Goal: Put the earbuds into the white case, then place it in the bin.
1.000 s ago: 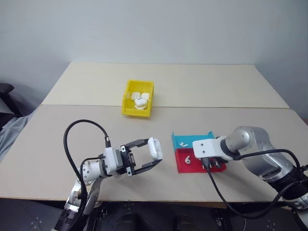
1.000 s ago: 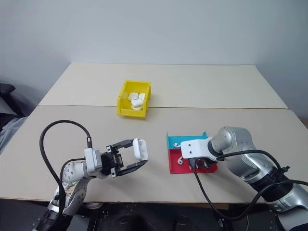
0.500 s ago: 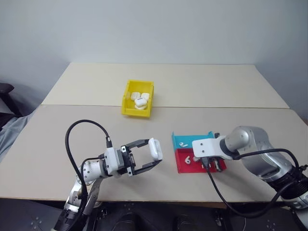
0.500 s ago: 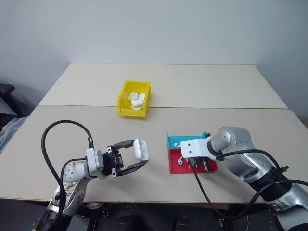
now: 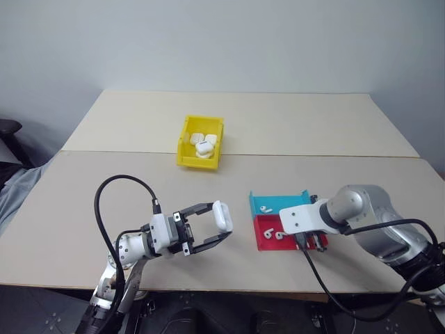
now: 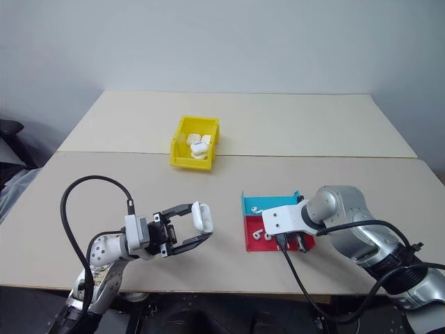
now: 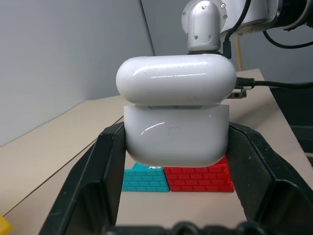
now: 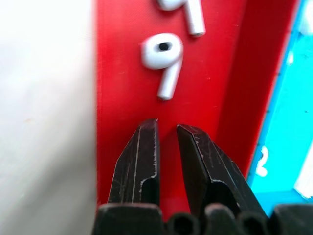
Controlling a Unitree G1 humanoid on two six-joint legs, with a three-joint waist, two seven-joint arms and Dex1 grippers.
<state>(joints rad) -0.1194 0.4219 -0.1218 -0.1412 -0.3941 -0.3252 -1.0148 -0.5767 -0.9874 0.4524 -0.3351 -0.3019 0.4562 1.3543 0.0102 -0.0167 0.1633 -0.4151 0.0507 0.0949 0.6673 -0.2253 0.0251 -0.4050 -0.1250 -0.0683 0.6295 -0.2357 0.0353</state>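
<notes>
The left gripper (image 5: 217, 227) clamps the white case (image 5: 222, 216), lid ajar, above the table (image 5: 69, 202). The right gripper (image 8: 167, 133), fingers nearly together and empty, hovers over the red tray (image 8: 122, 98); the earbuds (image 8: 164, 56) lie at its nine o'clock. The bin (image 5: 199, 144) sits at the case's twelve o'clock.

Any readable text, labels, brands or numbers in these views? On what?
None that can be read.
white case: plain glossy shell, only a faint round mark on its front, no letters.
bin: no label.
tray: raised brick pattern on its wall, no writing.
earbuds: unmarked.
</notes>
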